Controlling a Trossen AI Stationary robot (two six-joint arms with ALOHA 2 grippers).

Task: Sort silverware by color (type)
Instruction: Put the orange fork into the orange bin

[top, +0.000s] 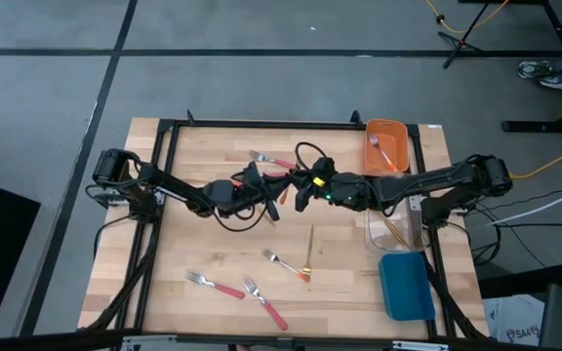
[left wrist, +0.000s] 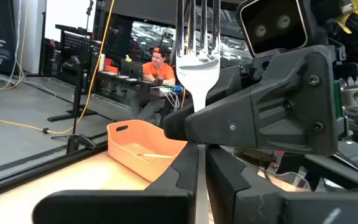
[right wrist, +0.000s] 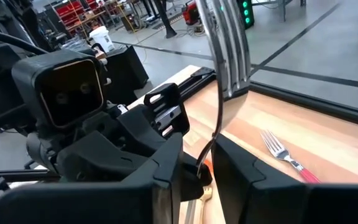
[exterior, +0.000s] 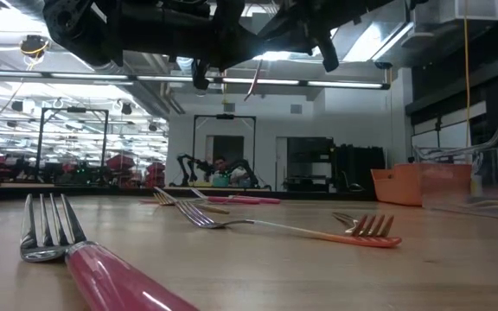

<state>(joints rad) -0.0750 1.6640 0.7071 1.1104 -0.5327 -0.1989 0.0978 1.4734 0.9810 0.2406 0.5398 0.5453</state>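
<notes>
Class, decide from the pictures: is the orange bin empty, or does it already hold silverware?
Not empty. The high view shows a utensil lying inside the orange bin, and the left wrist view shows a thin piece on its floor.

The light wooden tabletop [top: 203, 244] carries an orange rectangular plastic bin [top: 386, 146], a clear bin [top: 395, 226] and a blue bin [top: 406, 285] beside the right gripper [top: 301, 195]; pink-handled forks [top: 264, 302], an orange-handled fork [top: 286, 263] and a thin gold utensil [top: 310, 244] lie below it.

- You see two dark, jointed arms with black cables looping beside them.
- Your right arm [top: 398, 183] shows a small green light.
- Each wrist carries a boxy two-lens camera [right wrist: 67, 93].
</notes>
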